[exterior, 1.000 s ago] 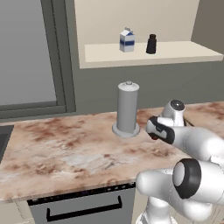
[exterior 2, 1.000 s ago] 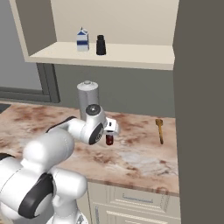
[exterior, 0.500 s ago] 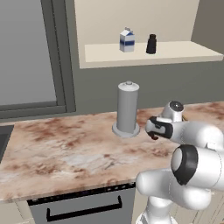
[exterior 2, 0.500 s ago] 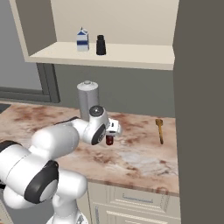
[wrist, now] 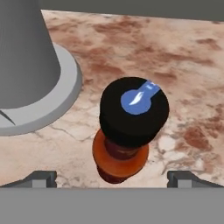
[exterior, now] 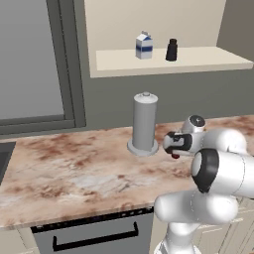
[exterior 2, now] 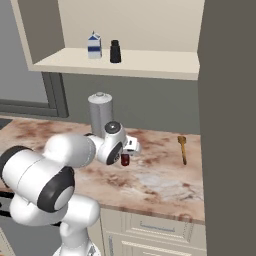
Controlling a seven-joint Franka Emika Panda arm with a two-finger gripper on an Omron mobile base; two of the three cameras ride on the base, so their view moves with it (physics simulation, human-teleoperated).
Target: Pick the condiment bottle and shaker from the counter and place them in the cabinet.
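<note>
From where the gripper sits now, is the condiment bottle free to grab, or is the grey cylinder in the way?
Probably yes. The open gripper hangs above the condiment bottle, fingertips on either side. The grey cylinder stands apart from it, outside the fingers.

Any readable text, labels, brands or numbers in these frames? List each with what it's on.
No readable text anywhere.
Milk carton on the cabinet shelf: blue and white print, too small to read.
Condiment bottle cap: a blue and white mark, a shape, no letters.
Shaker, grey cylinder, wooden utensil: no markings visible.
</note>
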